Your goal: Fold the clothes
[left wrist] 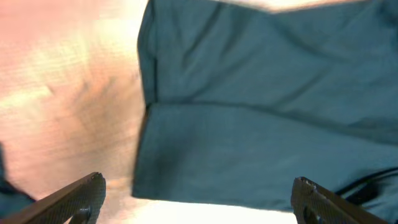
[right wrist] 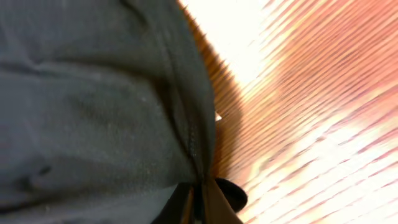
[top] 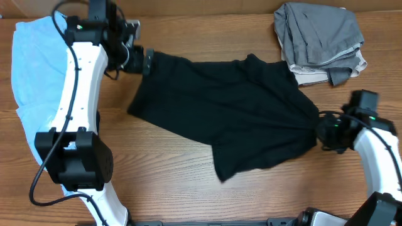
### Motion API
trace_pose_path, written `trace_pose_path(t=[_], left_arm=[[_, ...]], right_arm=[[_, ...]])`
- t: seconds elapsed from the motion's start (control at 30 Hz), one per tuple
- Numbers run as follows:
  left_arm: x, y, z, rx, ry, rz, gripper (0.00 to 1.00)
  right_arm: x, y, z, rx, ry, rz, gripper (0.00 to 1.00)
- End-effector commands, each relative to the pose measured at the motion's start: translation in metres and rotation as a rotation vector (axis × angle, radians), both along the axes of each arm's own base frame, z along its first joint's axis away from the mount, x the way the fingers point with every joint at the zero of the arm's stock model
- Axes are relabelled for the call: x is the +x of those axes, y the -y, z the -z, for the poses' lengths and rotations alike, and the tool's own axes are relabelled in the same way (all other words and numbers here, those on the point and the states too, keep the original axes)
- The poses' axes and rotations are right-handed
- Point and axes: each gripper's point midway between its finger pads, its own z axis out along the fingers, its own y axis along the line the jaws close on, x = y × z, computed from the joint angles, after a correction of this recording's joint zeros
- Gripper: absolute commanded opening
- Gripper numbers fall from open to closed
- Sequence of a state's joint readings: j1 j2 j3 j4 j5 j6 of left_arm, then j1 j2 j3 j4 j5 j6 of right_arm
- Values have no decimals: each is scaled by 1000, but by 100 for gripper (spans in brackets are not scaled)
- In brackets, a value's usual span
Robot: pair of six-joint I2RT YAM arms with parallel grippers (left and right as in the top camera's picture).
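Observation:
A black garment [top: 232, 107] lies spread across the middle of the wooden table. My left gripper [top: 141, 61] is open at its far left corner; in the left wrist view its fingers [left wrist: 199, 196] stand wide apart just off the cloth's edge [left wrist: 261, 124], holding nothing. My right gripper [top: 321, 130] is shut on the garment's right edge, which bunches toward it. In the right wrist view the fingers [right wrist: 198, 202] pinch the dark hem [right wrist: 93, 112].
A folded grey garment [top: 319, 34] lies on a light one [top: 311, 75] at the back right. A light blue cloth [top: 34, 69] lies along the left edge, under the left arm. Bare wood [top: 163, 182] shows in front of the black garment.

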State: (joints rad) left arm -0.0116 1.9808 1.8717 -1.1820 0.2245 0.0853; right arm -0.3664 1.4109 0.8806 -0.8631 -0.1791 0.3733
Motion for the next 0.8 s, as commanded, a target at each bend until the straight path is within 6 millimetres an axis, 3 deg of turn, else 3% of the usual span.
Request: trace_pose_path(t=[0.0, 0.03, 0.07, 0.17, 0.4, 0.53, 0.77], left_arm=[[-18, -11, 28, 56, -91, -58, 96], [-25, -13, 37, 62, -123, -80, 96], [-29, -13, 42, 61, -143, -90, 96], [-46, -12, 59, 49, -221, -144, 91], [-80, -4, 101, 62, -336, -149, 79], [-81, -5, 116, 65, -325, -150, 68], [-81, -33, 130, 215, -299, -230, 69]], right_arm=[[5, 1, -8, 51, 65, -57, 33], [5, 3, -10, 57, 70, -53, 45], [5, 3, -11, 60, 73, -54, 50], [8, 2, -14, 64, 86, -68, 57], [9, -4, -16, 93, 97, -83, 58], [6, -6, -15, 100, 86, -82, 58], [5, -17, -16, 131, 79, -110, 59]])
